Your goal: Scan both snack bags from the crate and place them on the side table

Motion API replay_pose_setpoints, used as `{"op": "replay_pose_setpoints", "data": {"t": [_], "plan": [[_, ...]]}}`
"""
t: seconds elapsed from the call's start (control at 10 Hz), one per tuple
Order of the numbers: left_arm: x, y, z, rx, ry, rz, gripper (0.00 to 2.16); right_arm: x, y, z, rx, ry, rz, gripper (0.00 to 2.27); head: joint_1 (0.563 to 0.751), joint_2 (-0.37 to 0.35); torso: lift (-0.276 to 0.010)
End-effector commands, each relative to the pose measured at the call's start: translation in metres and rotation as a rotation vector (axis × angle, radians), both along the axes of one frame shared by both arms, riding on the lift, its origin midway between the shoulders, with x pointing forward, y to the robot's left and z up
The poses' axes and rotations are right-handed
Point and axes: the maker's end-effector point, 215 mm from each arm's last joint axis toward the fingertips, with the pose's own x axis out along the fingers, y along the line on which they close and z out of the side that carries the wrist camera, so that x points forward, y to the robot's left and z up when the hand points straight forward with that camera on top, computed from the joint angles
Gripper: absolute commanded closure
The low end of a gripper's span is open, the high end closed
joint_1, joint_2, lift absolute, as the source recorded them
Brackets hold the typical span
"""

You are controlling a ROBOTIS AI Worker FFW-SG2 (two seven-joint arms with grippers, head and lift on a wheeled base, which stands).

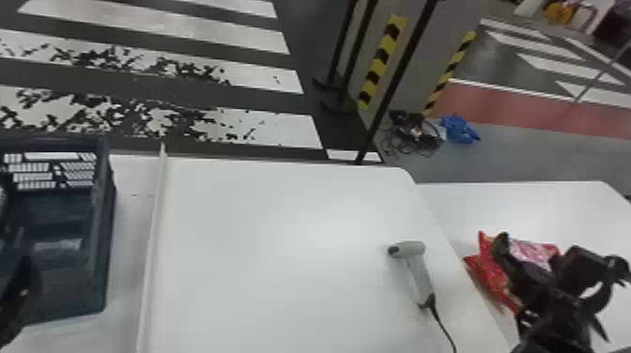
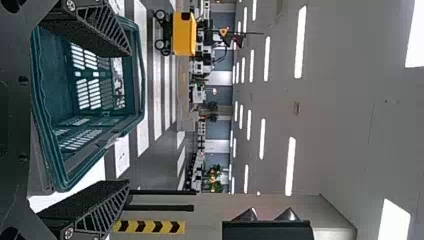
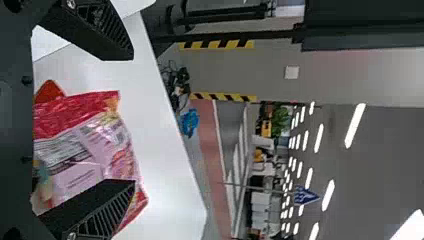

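Red-and-pink snack bags (image 1: pixel 490 277) lie on the side table (image 1: pixel 554 199), overlapping so that I cannot tell them fully apart. Over them is my right gripper (image 1: pixel 558 256). In the right wrist view, a crinkled bag (image 3: pixel 82 142) lies beyond the spread fingers of the right gripper (image 3: pixel 133 120), one finger overlapping its edge; a red corner (image 3: pixel 49 92) shows beside it. The dark crate (image 1: pixel 105 253) stands at the far left, with my left gripper (image 1: pixel 21 293) above it. In the left wrist view the left gripper (image 2: pixel 130 119) is open, the crate (image 2: pixel 50 155) beyond it.
A grey handheld scanner (image 1: pixel 422 277) lies on the main white table (image 1: pixel 281 263) near its right edge, its cable trailing to the front. A raised white ledge (image 1: pixel 152 244) runs between crate and main tabletop. Black posts (image 1: pixel 399 84) stand behind.
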Motion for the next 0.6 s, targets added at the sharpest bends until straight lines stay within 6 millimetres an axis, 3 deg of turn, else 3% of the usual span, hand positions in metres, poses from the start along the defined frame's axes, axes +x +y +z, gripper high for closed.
{"op": "replay_pose_setpoints", "data": {"t": [0.0, 0.1, 0.2, 0.5], "plan": [[0.004, -0.004, -0.006, 0.001, 0.023, 0.002, 0.08, 0.021, 0.048, 0.048, -0.122, -0.048, 0.123, 0.04, 0.695, -0.350, -0.098], [0.009, -0.004, -0.018, 0.003, 0.074, 0.028, 0.08, 0.031, 0.085, 0.070, -0.188, -0.077, 0.200, 0.04, 0.695, -0.350, -0.098], [0.012, -0.006, -0.018, 0.002, 0.077, 0.031, 0.08, 0.039, 0.126, 0.076, -0.218, -0.093, 0.260, 0.04, 0.695, -0.350, -0.098], [0.016, -0.022, -0.015, -0.020, 0.073, 0.032, 0.08, 0.046, 0.250, 0.063, -0.220, -0.146, 0.407, 0.04, 0.695, -0.330, -0.098]]}}
